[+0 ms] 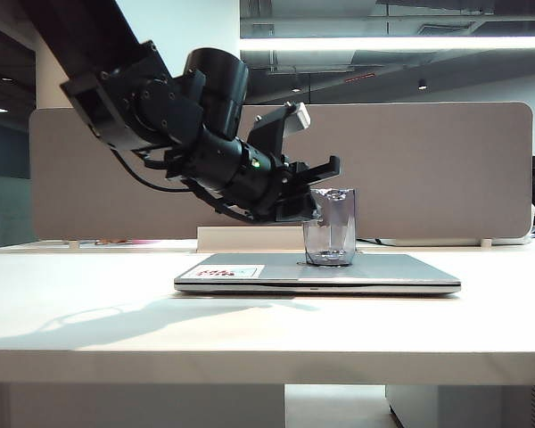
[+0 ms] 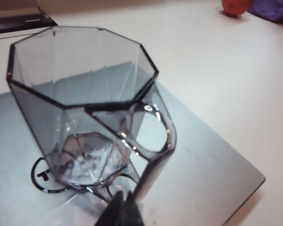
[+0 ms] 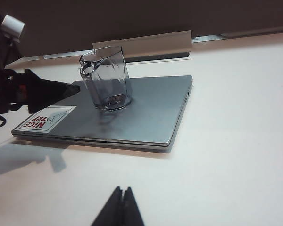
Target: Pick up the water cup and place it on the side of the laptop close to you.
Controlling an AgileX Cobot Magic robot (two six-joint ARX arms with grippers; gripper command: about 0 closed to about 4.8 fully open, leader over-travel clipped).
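In the left wrist view only the dark tips of the left gripper [image 2: 124, 212] show at the frame's edge, so its jaw spread cannot be read; the exterior view leaves it unclear too, the fingers merging with the arm. The water cup [image 2: 87, 113] covers most of a black logo on the laptop [image 2: 203, 174]. An orange object [image 2: 236, 6], perhaps fruit, is cut off. The right gripper [image 3: 121, 207] shows only its closed tips.
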